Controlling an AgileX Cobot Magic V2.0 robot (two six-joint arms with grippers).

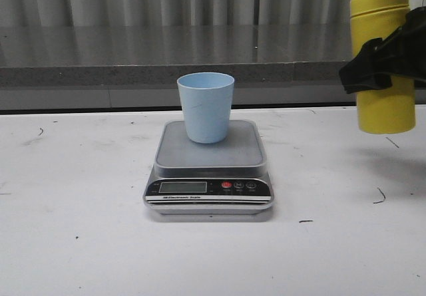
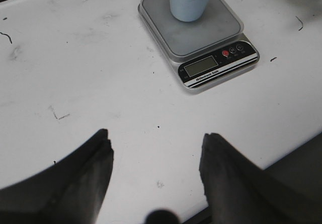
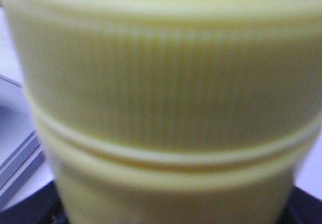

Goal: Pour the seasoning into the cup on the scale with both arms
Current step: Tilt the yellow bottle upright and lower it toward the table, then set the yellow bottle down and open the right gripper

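The pale blue cup [image 1: 206, 107] stands upright on the steel platform of the silver-grey scale [image 1: 209, 169] at the table's middle. Both also show in the left wrist view, the cup [image 2: 190, 0] on the scale [image 2: 201, 32]. My right gripper [image 1: 381, 62] is shut on the yellow seasoning bottle [image 1: 383, 63], holding it upright in the air at the far right, above the table and right of the scale. The bottle [image 3: 166, 108] fills the right wrist view, blurred. My left gripper [image 2: 156, 148] is open and empty over bare table, near of the scale; it is out of the front view.
The white table [image 1: 80, 196] carries small dark scuff marks [image 1: 380, 194]. A grey ledge and a curtain [image 1: 133, 43] run along the back. The table's near edge [image 2: 297, 151] shows beside my left fingers.
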